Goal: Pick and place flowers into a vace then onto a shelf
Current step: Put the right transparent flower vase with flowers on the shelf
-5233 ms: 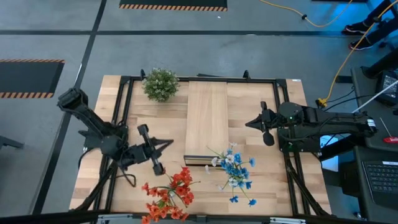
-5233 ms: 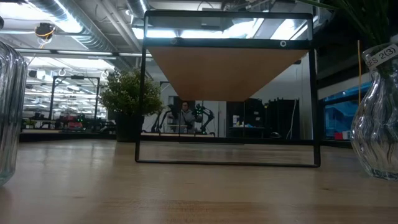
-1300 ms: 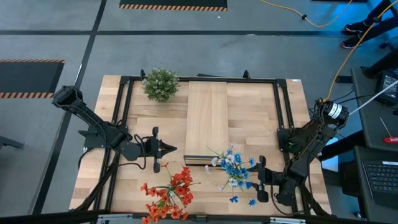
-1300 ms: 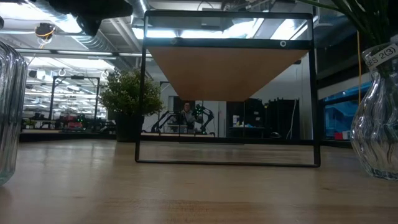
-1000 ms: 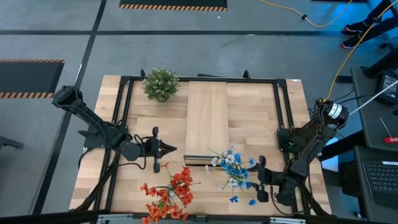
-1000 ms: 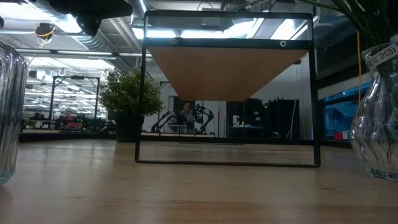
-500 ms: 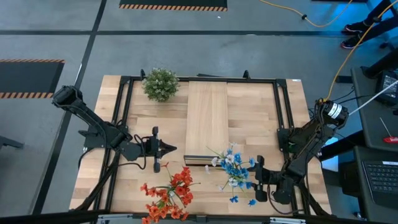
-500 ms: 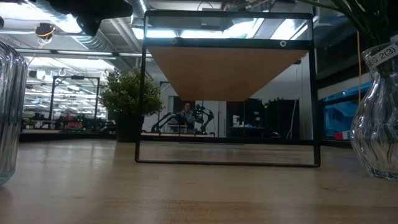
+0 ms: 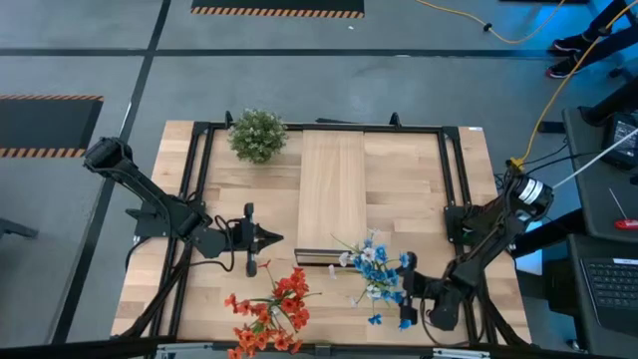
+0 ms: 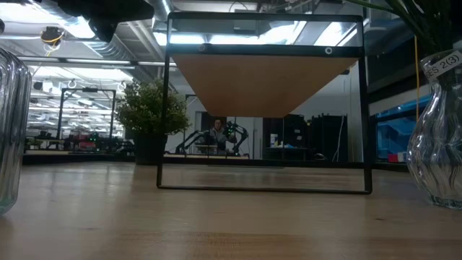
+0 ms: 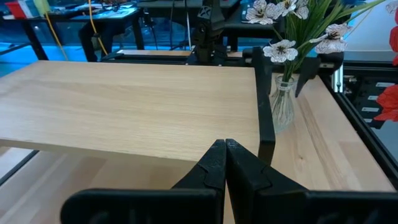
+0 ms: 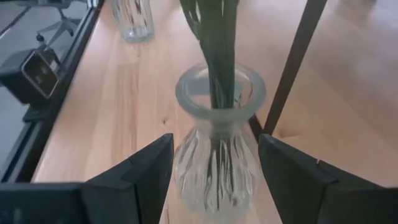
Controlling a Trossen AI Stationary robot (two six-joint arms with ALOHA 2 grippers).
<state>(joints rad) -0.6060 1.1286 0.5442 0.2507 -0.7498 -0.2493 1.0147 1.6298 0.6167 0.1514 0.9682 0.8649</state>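
Observation:
The blue and white flowers (image 9: 375, 271) stand with their green stems in a ribbed glass vase (image 12: 214, 155) on the table, near the front right. My right gripper (image 9: 405, 291) is open, one finger on each side of the vase's body (image 12: 214, 177), close to the glass; I cannot tell whether they touch it. The red-orange flowers (image 9: 271, 307) stand in another vase at the front left. My left gripper (image 9: 261, 239) is shut and empty, left of the shelf (image 9: 332, 194), a pale wood top on a black frame.
A bushy green-white plant (image 9: 257, 135) stands at the far left. A black frame post (image 12: 292, 62) rises just behind the vase. A second glass vase (image 12: 132, 18) stands farther off. The low view shows vase glass at both edges (image 10: 437, 159).
My right gripper has moved down and toward the table's front edge, closer around the vase of blue and white flowers, with its fingers now open.

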